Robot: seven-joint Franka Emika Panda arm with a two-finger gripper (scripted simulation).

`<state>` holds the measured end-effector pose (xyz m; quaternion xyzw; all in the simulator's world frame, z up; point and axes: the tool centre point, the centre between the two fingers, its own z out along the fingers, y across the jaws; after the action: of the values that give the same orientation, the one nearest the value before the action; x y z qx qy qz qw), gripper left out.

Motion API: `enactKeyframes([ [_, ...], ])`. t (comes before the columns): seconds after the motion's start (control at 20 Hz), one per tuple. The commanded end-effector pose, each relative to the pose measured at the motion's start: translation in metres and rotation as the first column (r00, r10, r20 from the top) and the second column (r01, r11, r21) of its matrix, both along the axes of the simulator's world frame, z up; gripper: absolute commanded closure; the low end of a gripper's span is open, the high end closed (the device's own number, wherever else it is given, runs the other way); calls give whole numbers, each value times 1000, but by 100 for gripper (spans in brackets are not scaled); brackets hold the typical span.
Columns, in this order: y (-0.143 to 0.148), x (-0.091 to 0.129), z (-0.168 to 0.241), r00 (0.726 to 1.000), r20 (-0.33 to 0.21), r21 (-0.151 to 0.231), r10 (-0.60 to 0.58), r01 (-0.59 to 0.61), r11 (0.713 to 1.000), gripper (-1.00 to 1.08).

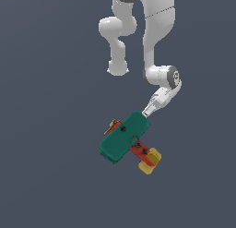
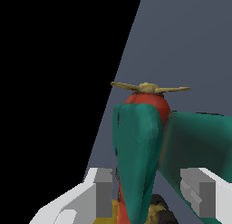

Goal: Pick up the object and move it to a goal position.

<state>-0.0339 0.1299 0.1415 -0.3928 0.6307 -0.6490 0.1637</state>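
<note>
My tool (image 2: 152, 196) is spread on either side of the toy airplane (image 1: 125, 138), one finger (image 2: 103, 193) at each flank of it. In the wrist view the two grey pads stand apart with the plane's teal-green wing (image 2: 136, 159) rising edge-on between them; I cannot tell whether the pads actually press on the plane or only flank it.

In the exterior view my arm (image 1: 159, 38) comes down from above, bends at the wrist, and slants toward the plane from the exterior view's right. The tool's end shows at the upper corner of the wing, with at least one finger in view there.

The airplane sits a little below the middle of the exterior view, against a plain dark grey-blue ground. I cannot tell whether it rests on the tabletop or hangs clear of it. Its broad wing runs diagonally. The red-orange body (image 1: 137, 151) pokes out below the wing toward the yellow tail (image 1: 150, 161) at the exterior view's lower right, and the small yellow propeller (image 1: 112, 126) sticks out at the upper left. In the wrist view the propeller (image 2: 149, 87) lies crosswise at the far end of the round red nose, pointing away from my wrist.
</note>
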Motion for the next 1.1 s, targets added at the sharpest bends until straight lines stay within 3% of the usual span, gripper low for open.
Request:
enactKeyframes([
  [0.0,-5,4,-1,1000,0,0,-1,1,1000,-20],
  [0.55,-22,23,-4,1000,-2,-2,0,0,1000,-20],
  [0.6,-22,23,-4,1000,-2,-2,0,0,1000,108],
  [1.05,-22,23,-4,1000,-2,-2,0,0,1000,108],
])
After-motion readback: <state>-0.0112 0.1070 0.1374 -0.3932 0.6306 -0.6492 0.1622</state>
